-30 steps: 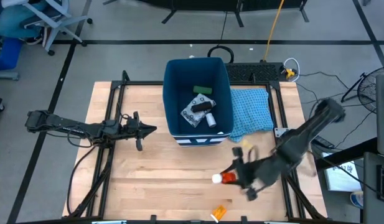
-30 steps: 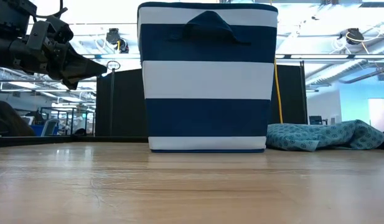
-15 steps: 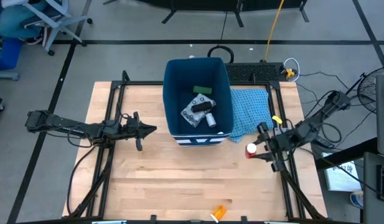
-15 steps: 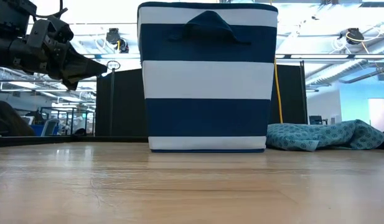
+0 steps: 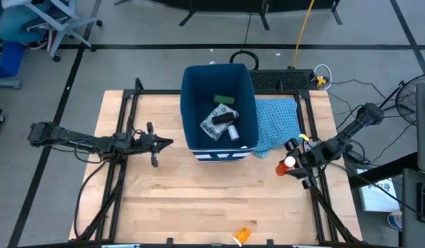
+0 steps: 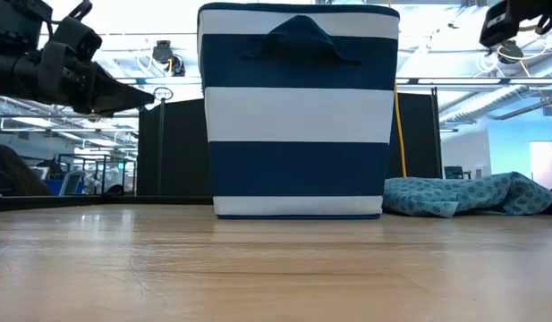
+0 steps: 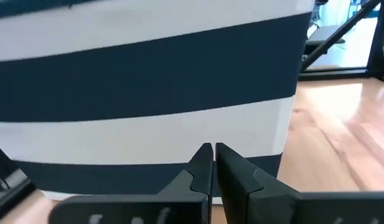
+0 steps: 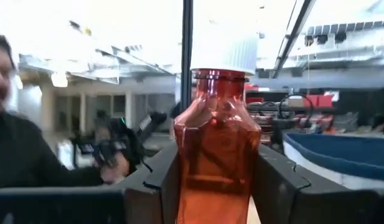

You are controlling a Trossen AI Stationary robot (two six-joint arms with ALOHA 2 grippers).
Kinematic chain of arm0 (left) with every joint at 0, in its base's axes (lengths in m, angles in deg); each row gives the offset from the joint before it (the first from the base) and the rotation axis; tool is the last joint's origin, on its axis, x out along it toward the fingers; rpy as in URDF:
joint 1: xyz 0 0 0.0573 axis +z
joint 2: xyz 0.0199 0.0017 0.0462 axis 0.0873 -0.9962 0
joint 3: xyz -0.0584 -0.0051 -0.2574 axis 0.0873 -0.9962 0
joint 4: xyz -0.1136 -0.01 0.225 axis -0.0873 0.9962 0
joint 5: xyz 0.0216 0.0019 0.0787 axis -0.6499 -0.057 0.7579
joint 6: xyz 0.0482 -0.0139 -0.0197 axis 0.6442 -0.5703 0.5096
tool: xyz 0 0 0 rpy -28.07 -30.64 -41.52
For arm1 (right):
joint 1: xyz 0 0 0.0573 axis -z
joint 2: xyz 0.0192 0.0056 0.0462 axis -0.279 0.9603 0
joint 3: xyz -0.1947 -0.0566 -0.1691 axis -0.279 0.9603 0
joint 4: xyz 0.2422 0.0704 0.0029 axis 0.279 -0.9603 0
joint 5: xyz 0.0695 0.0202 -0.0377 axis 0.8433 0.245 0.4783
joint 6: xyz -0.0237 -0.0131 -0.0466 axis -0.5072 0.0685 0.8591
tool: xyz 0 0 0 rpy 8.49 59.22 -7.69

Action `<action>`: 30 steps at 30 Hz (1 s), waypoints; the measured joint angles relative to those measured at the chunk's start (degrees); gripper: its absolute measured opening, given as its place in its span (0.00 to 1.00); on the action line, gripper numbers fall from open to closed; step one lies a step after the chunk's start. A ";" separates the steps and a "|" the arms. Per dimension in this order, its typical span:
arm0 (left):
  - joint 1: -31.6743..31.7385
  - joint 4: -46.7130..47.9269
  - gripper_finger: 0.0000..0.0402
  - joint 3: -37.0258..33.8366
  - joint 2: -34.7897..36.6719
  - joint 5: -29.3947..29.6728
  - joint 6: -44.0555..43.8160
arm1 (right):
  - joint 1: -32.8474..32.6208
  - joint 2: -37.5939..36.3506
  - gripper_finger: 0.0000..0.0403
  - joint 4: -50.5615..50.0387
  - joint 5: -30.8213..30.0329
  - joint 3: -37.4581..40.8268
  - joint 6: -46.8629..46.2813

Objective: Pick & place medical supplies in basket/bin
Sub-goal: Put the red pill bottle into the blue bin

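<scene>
Orange translucent plastic bottle [image 8: 216, 143], white-capped, pinched in right claw [image 5: 293, 164], lifted from bench toward striped blue fabric bin [image 5: 220, 74]; left claw [image 5: 162, 143] pressed together.

The dark blue bin [image 5: 220, 110] stands at the far middle of the worktop [image 5: 171, 200], with a green flat box [image 5: 224, 100], a white patterned packet [image 5: 213, 124], a black oblong piece [image 5: 222, 119] and a small white bottle [image 5: 233, 133] inside. A light blue cloth [image 5: 278, 120] lies just right of it. The right gripper [image 5: 291, 160] holds an orange bottle [image 5: 286, 165] with a white cap right of the bin's near corner. The left gripper [image 5: 165, 143] hangs left of the bin. Another orange bottle [image 5: 241, 235] lies at the worktop's near edge.
</scene>
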 joint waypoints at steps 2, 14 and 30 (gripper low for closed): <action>-0.02 -0.64 0.05 0.00 -0.02 -0.02 1.29 | 0.05 0.37 0.35 -1.74 -0.22 -1.86 3.71; 0.00 -3.35 0.05 0.02 0.00 0.09 5.69 | 8.14 16.55 0.35 -34.57 -22.40 -47.77 12.73; 0.00 -4.68 0.05 0.02 -0.02 1.53 6.69 | 38.27 48.85 0.35 -72.53 -0.11 -97.96 6.46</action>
